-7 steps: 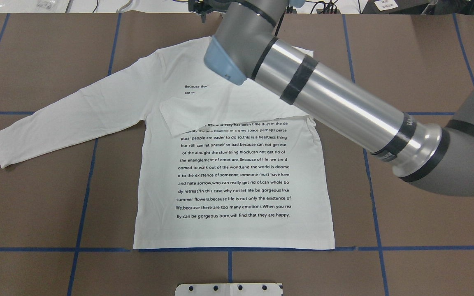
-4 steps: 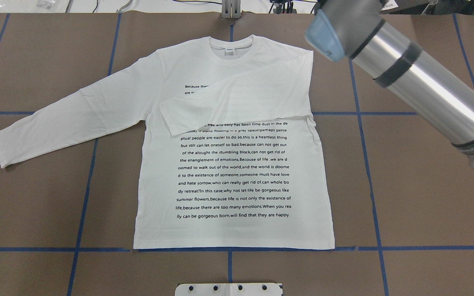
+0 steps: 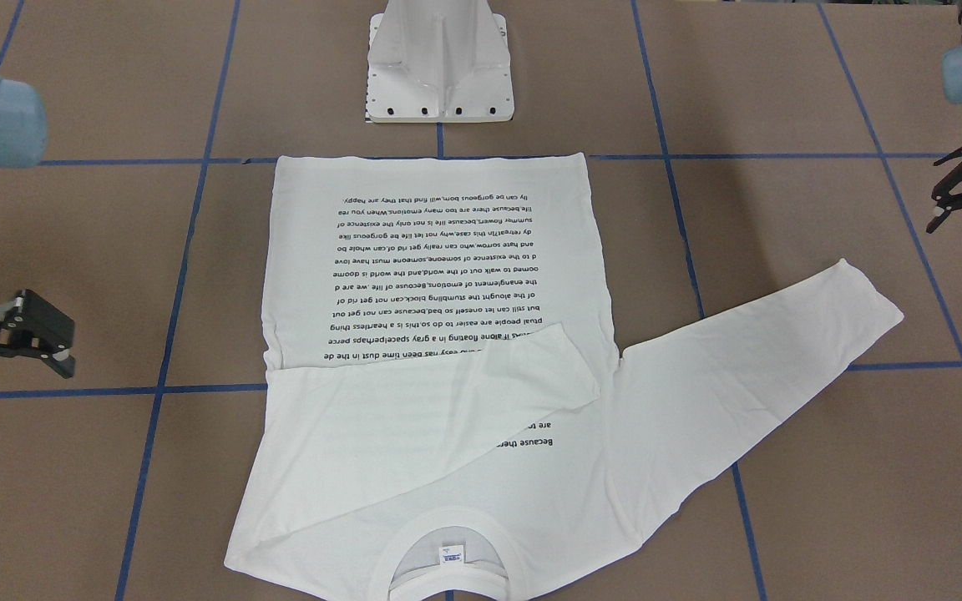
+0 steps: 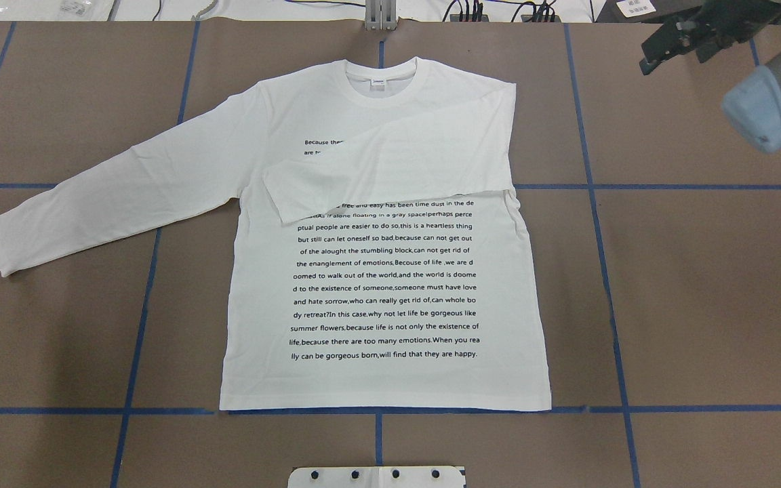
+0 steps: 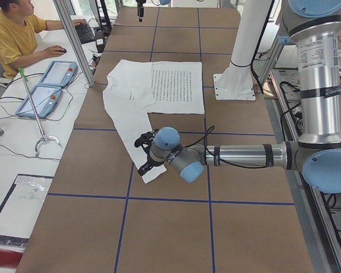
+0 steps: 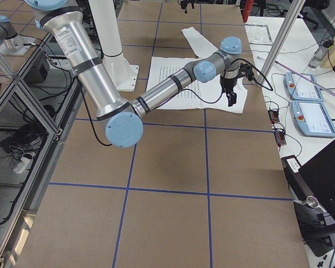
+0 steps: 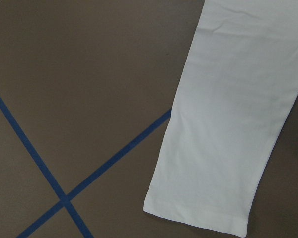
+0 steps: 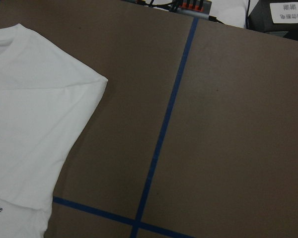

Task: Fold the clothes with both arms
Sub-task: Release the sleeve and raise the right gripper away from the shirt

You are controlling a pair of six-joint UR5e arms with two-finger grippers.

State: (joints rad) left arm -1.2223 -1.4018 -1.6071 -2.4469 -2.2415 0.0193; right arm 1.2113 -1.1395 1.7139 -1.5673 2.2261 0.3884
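Your grey jointed right arm (image 4: 773, 112) has swung clear. A second ago it lay across the collar and chest, and now it sits in the upper right corner of the overhead view, off the cloth. That leaves the white long-sleeved T-shirt with the block of black printed text (image 4: 384, 285) fully uncovered. It lies flat, print up, in the middle of the brown table with blue tape lines (image 4: 702, 305), and it hasn't shifted during the retreat.

One sleeve (image 4: 390, 169) is already laid across the chest, over the top lines of print. I'd call that first fold finished. The other sleeve (image 4: 112, 193) is still stretched out toward the left edge of the overhead view, so it looks like the next job.

The black two-finger right gripper (image 3: 62, 340) hangs at the left edge of the front-facing view, well apart from the shirt, with its jaws spread and nothing in them. The black left gripper (image 3: 940, 209) is at the right edge of that view, near the outstretched sleeve's cuff (image 7: 198, 218), which shows at the lower right of its wrist camera's view. Its jaws seem to stand apart and empty, though it's small and partly cropped there, so treat that as likely rather than certain.
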